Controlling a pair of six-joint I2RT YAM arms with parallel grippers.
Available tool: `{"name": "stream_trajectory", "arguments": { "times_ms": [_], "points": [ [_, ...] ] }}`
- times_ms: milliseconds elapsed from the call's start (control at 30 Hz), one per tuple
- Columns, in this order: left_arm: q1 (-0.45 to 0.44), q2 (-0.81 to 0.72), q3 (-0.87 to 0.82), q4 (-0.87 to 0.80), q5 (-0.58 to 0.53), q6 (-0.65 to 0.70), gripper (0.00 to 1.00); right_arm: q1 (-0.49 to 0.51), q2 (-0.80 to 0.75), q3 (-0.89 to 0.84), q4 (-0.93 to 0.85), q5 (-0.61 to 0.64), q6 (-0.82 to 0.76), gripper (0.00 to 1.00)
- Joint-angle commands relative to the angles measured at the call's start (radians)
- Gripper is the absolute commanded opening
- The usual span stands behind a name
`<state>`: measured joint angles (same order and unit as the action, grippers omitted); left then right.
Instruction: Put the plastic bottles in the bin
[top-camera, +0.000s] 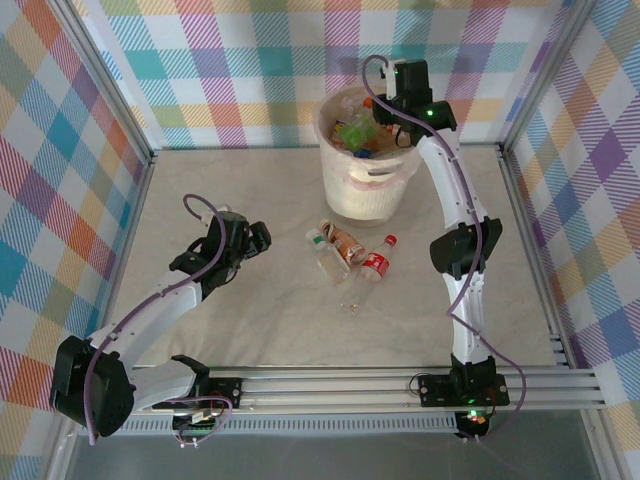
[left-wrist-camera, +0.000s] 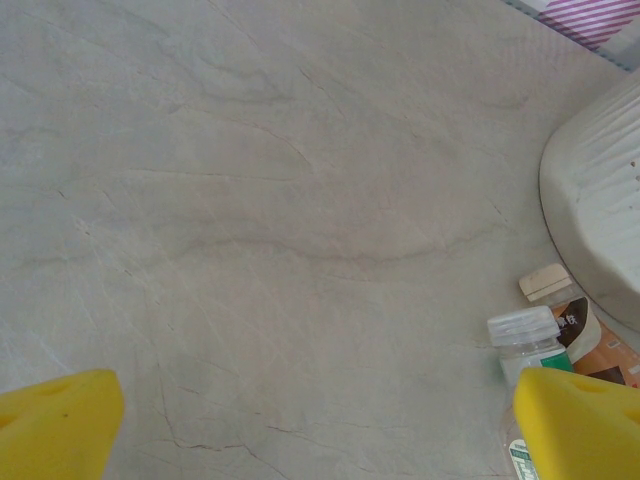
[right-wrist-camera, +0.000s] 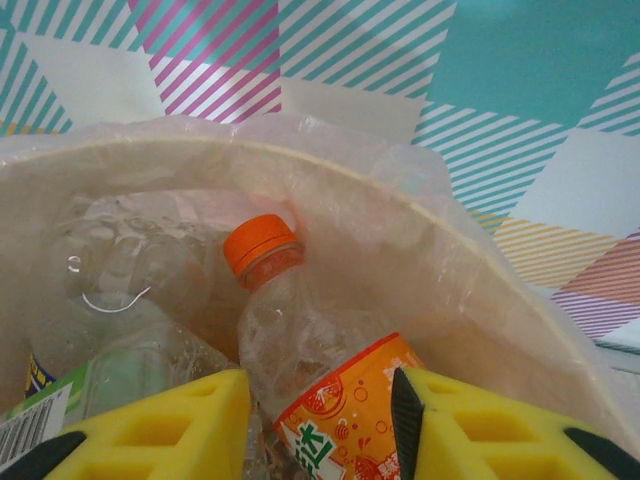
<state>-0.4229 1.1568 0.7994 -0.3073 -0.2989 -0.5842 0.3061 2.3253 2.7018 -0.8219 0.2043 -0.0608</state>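
My right gripper (right-wrist-camera: 320, 392) hangs over the bin (top-camera: 366, 196) at the back of the table and is part open above an orange-labelled bottle (right-wrist-camera: 300, 335) with an orange cap, whose neck points into the bin (right-wrist-camera: 470, 290). Several other bottles (top-camera: 357, 132) lie inside. On the table in front of the bin lie a green-labelled bottle (top-camera: 324, 252), a brown-labelled one (top-camera: 347, 243) and a red-labelled one (top-camera: 377, 261). My left gripper (top-camera: 258, 238) is open above bare table to their left; its fingers (left-wrist-camera: 60, 415) have nothing between them.
In the left wrist view the bin wall (left-wrist-camera: 600, 200) curves in at the right, with the clear-capped bottle (left-wrist-camera: 525, 335) and the brown-labelled one (left-wrist-camera: 590, 345) beside my right finger. Checked walls and metal frame rails (top-camera: 520, 190) enclose the table.
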Motion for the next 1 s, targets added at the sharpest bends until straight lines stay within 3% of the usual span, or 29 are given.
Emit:
{"name": "stream_trajectory", "arguments": {
  "times_ms": [0, 233, 367, 500, 567, 733, 967],
  "points": [
    [0.019, -0.008, 0.022, 0.005, -0.004, -0.006, 1.0, -0.004, -0.032, -0.01, -0.039, -0.025, -0.003, 0.46],
    [0.019, -0.028, 0.021, -0.003, -0.012, 0.0, 1.0, 0.001, -0.109, -0.004, -0.062, -0.036, 0.049, 0.56],
    [0.018, -0.041, 0.017, -0.001, -0.005, 0.001, 1.0, 0.013, -0.18, -0.008, -0.127, -0.02, 0.101, 0.68],
    [0.018, -0.05, 0.008, 0.007, 0.024, 0.0, 1.0, 0.021, -0.275, -0.08, -0.214, 0.017, 0.19, 0.86],
    [0.018, -0.054, 0.006, 0.008, 0.049, -0.008, 1.0, 0.022, -0.343, -0.184, -0.227, 0.032, 0.237, 0.99],
    [0.001, -0.074, -0.043, 0.083, 0.148, -0.052, 1.0, 0.027, -0.606, -0.611, -0.127, 0.047, 0.343, 1.0],
    [-0.102, -0.05, -0.051, 0.084, 0.106, -0.136, 1.0, 0.028, -0.974, -1.17, 0.006, 0.089, 0.532, 1.0]
  ]
}}
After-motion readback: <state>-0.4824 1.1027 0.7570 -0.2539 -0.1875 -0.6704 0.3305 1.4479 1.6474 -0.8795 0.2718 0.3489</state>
